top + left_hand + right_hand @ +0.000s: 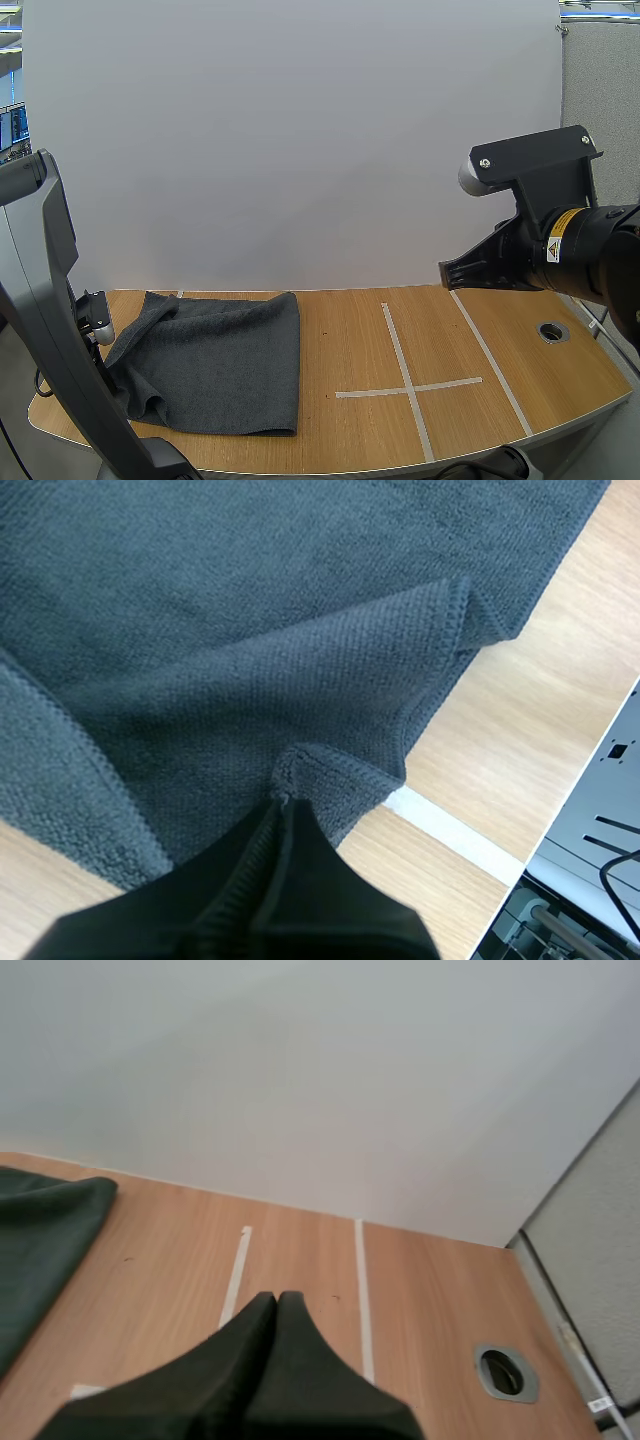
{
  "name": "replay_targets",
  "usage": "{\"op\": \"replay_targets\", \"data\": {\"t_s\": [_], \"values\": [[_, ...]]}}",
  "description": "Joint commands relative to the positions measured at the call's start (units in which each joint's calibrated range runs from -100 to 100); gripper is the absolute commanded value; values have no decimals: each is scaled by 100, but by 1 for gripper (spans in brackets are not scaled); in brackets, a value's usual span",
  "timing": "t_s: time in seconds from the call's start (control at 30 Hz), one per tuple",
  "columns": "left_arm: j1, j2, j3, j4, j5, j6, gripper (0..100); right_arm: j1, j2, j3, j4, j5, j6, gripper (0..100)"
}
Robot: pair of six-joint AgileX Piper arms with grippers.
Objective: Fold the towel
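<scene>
Premises: a robotics test lab, laid out as a bench station. A black robot arm [590, 245] carries the right gripper [447, 272] above a wood-topped table [350, 330]. Below that gripper, pale tape lines [408, 388] mark a cross on the tabletop. To the gripper's right, a round cable port [552, 331] is set into the wood. Behind the gripper, a plain white board [300, 140] screens the table's far edge, with a grey partition panel [600, 80] beside it. Well to the gripper's left, past the board's edge, a lit screen [14, 125] shows
</scene>
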Motion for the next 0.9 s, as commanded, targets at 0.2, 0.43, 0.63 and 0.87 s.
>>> {"op": "replay_targets", "data": {"t_s": [0.2, 0.43, 0.63, 0.87], "values": [[10, -7, 29, -56, 124, -100, 0, -19, 1440, 8, 3777, -211, -2850, 0], [10, -7, 29, -606, 124, -100, 0, -19, 2300, 8, 4736, 134, -4060, 0], [10, -7, 29, -830, 124, -100, 0, -19, 3258, 8, 5199, 439, -4376, 0], [10, -7, 29, -792, 124, -100, 0, -19, 4478, 8, 5694, 507, -5141, 88]]}}
